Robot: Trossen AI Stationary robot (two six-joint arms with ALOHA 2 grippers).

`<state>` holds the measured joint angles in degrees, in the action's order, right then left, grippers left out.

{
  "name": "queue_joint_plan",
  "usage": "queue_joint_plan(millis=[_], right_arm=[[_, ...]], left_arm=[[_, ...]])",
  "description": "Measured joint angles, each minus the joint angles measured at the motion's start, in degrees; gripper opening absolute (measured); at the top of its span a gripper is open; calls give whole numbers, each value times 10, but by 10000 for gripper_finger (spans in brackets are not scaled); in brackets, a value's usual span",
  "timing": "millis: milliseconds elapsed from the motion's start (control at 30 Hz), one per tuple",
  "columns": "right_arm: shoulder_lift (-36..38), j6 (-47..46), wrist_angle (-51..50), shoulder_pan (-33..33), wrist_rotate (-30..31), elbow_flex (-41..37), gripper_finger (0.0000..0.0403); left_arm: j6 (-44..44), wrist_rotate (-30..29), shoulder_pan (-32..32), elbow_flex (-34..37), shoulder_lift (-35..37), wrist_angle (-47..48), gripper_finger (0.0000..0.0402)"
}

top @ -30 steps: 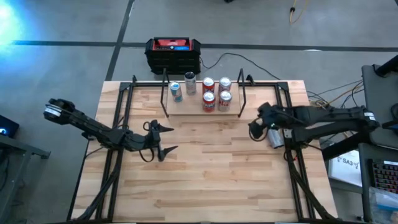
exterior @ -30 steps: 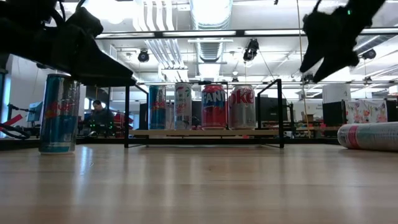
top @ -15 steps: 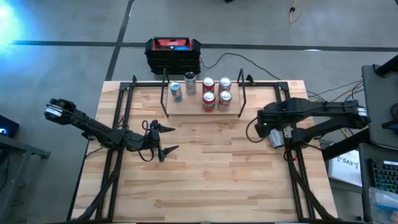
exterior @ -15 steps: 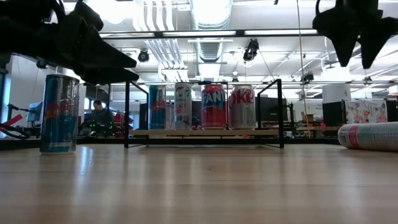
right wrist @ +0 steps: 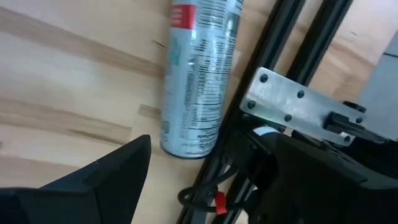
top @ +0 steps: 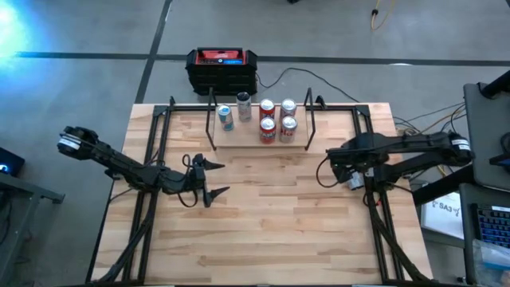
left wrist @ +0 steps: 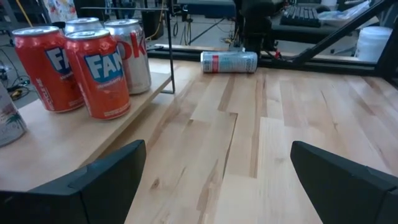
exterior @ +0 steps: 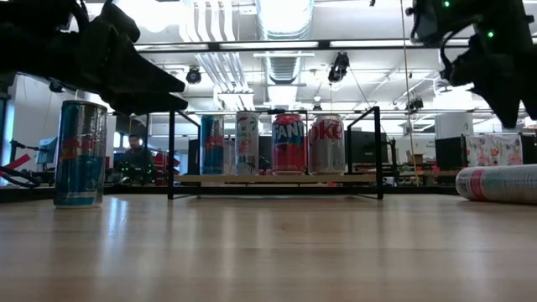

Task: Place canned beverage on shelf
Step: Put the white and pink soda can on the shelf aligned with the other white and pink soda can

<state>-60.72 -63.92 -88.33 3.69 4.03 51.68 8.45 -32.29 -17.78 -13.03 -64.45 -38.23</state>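
The shelf [top: 259,137], a light-wood plank with black rod uprights, stands at the table's far middle and carries several upright cans [top: 268,129]. A silver can with a red band lies on its side by the table's right edge [top: 354,178], [right wrist: 199,81], [exterior: 499,183]. My right gripper [top: 348,169] hangs open just above that can, pointing down, and touches nothing. My left gripper [top: 223,177] is open and empty at the table's left middle, pointing toward the right edge. A tall blue can [exterior: 80,153] stands upright below it in the low view.
Black frame rods and a metal bracket [right wrist: 298,106] run close beside the lying can at the table's right edge. A black-and-red box [top: 221,68] sits beyond the far edge. Bare wood [top: 271,215] lies between the arms and toward the near edge.
My right gripper has moved toward the table's right edge and turned from pointing left to pointing down over the lying silver can, sinking a little. The can has not moved.
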Motion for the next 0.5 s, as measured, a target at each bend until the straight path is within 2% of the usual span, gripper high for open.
queue_joint_plan(millis=[267,500], right_arm=[[31,21,67,34,-30,-60,327],[14,55,70,50,-26,-55,327]], left_arm=[[0,-1,0,0,-10,1,384],[0,-2,0,0,-32,1,384]])
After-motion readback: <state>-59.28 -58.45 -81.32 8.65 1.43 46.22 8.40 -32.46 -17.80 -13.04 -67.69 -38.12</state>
